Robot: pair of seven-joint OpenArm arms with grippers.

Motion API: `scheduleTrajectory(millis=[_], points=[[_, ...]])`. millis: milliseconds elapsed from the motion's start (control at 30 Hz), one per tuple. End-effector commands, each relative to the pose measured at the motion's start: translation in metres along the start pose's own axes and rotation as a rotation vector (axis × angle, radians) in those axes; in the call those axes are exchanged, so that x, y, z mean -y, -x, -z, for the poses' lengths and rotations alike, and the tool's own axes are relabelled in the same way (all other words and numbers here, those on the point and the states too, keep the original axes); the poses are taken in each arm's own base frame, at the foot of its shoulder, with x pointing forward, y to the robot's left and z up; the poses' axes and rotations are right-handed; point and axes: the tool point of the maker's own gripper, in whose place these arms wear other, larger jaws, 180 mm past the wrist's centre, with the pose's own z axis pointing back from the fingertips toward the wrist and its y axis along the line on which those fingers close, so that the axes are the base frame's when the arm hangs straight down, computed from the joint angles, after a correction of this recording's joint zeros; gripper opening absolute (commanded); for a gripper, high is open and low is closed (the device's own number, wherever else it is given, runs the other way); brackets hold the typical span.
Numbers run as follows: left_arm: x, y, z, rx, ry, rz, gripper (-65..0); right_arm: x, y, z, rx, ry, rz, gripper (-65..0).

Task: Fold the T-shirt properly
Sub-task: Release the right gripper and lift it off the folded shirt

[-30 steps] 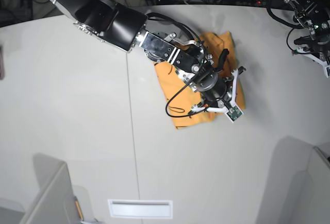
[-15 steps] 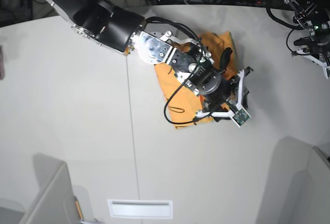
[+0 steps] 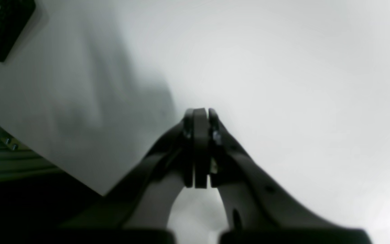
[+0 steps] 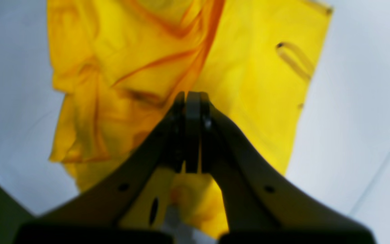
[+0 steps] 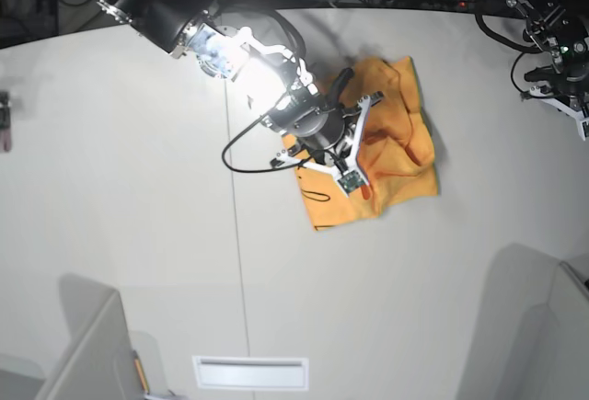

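The T-shirt (image 5: pixel 386 142) lies on the white table (image 5: pixel 120 188), gathered into a compact, roughly rectangular bundle near the middle and towards the far edge; judging by its small footprint, the main folds look done; still, the upper and right-hand parts are rumpled and raised, and the right wrist view shows deep creases across the cloth (image 4: pixel 141 78), so some smoothing or a final tidy fold seems left to do. The right gripper (image 5: pixel 354 179) hovers over the left part of the bundle, its arm reaching in from the upper left of the base view, wrist angled down; its jaws are pressed together with no cloth between them. The left gripper (image 3: pixel 198 149) is parked well apart at the far table corner, over bare table, jaws likewise closed on nothing.
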Motion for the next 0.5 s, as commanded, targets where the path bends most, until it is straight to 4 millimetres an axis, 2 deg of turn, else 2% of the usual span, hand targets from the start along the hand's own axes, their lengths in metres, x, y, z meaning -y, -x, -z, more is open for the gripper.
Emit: scheduleTrajectory(millis=[0, 133, 267, 467], points=[[-0.007, -0.014, -0.003, 0.042, -0.017, 0.008, -65.0, -0.002, -0.018, -0.001, 0.056, -0.001, -0.005, -65.0], [-0.006, -0.013, -0.003, 0.04, -0.016, 0.008, -65.0, -0.007, -0.006, 0.008, 0.017, -0.004, 0.008, -65.0], [-0.007, -0.011, -0.003, 0.036, -0.018, 0.012, -65.0, -0.01, -0.002, 0.014, -0.005, -0.004, 0.014, -65.0], [-0.009, -0.01, -0.003, 0.034, -0.021, 0.011, -65.0, -0.002, 0.011, 0.034, -0.023, 0.029, 0.017, -65.0]])
